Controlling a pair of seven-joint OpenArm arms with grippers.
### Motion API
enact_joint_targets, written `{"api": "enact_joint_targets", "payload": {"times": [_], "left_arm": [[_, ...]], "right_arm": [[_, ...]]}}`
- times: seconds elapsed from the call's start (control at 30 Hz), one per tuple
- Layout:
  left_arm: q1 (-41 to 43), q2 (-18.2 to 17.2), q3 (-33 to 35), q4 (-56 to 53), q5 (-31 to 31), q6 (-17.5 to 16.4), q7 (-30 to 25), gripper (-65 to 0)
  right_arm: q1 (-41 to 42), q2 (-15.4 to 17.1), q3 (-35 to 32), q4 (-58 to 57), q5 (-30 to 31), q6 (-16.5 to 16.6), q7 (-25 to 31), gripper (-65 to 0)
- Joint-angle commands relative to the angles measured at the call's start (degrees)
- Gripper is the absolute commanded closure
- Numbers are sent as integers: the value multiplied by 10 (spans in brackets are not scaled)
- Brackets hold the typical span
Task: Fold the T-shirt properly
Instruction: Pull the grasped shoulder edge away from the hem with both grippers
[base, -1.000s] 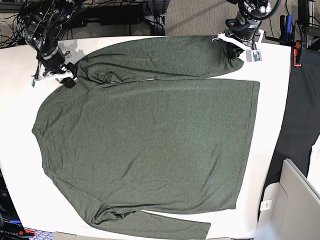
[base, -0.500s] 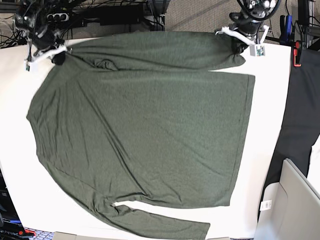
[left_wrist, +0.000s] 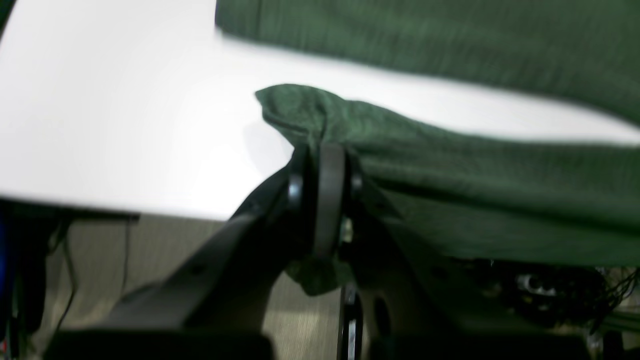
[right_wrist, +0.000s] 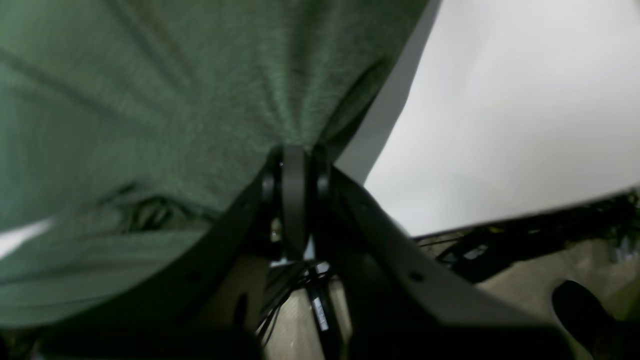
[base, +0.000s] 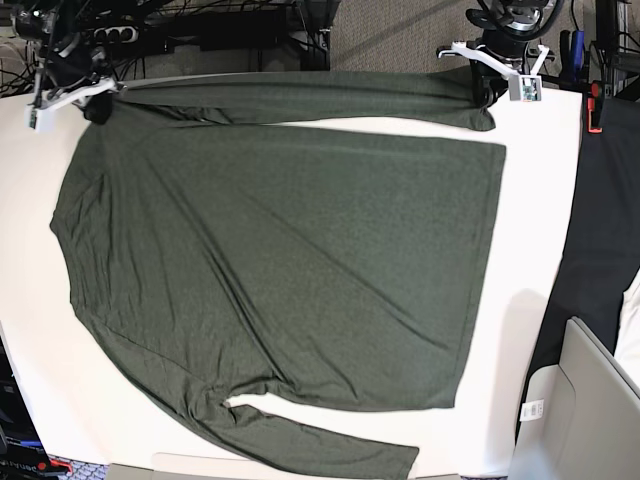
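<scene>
Base view evenly lit, sharp, white table (base: 545, 250) bright with mild glare. Both wrist views motion-blurred, soft; table overexposed there, dark gripper bodies out of focus, underexposed.

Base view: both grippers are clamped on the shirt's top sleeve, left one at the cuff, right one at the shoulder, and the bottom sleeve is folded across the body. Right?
Not quite. In the base view the bottom sleeve lies stretched out along the table's near edge, below the body. The rest holds: left gripper at the cuff, right gripper at the shoulder.

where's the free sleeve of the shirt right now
In the base view the loose sleeve lies flat along the bottom table edge, below the T-shirt body.
</scene>
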Motion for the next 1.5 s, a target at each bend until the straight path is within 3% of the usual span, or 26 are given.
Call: {"api": "enact_joint_targets", "payload": {"times": [0.0, 0.33, 0.6, 1.1, 1.47], "left_arm": [[-15, -5, -2, 10, 2, 5, -9, 0], [-117, -5, 0, 10, 2, 5, -6, 0], [-225, -2, 0, 6, 2, 5, 89, 0], [-223, -1, -1, -69, 2, 5, 100, -4], [-247, -3, -4, -108, 5, 6, 100, -91]], "right_arm": [[9, 7, 8, 11, 15, 3, 12, -2], [62, 9, 7, 8, 12, 3, 11, -2], [87, 9, 6, -16, 12, 3, 11, -2], [91, 9, 8, -16, 12, 4, 11, -2], [89, 6, 8, -16, 13, 4, 11, -2]]}}
